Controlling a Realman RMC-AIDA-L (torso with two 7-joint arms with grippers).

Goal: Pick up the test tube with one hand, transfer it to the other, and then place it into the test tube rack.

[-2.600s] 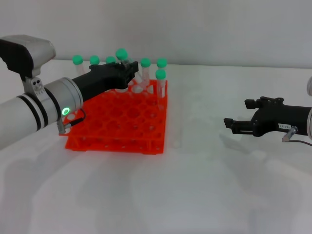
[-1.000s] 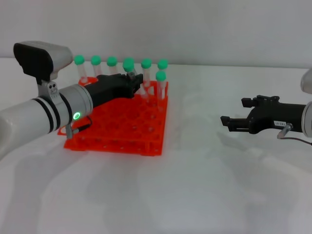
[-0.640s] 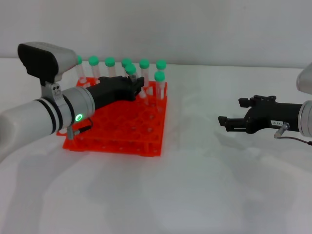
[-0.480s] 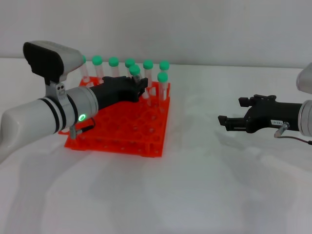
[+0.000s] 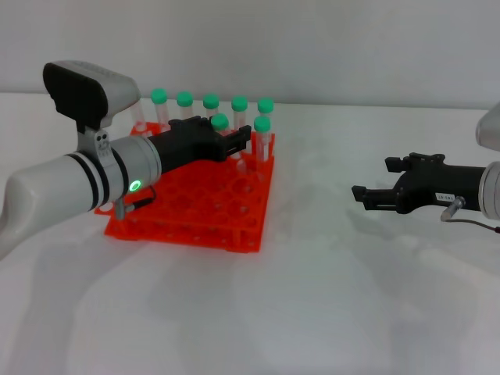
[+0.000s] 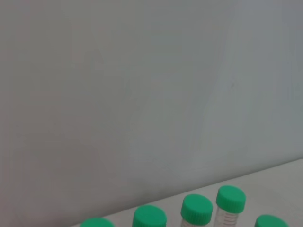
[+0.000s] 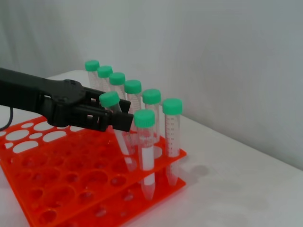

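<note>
Tube between the left pincer's opening jaws, and it's over the test tube rack (image 5: 187, 205), which sits toward the far left of the white surface (image 5: 312, 297). The test tube (image 7: 118, 130) leans, green cap uppermost, tapered tip down among the holes of the upper tier, just beside the upright green-capped tubes (image 7: 137, 101) along the rack's far edge. From the right wrist view the black jaws are opening around it just below the cap (whether the tip has bottomed out, I cannot tell).

This looks like a light, stiff, smooth plastic piece, so it could swivel or slip in the jaws. The ridged cap, or the barrel right under it, is the sensible hold: it leaves the tip free to find a hole.

Out near the right edge, the right pincer (image 5: 361, 195) hangs empty, jaws parted, well apart from the rack.
</note>
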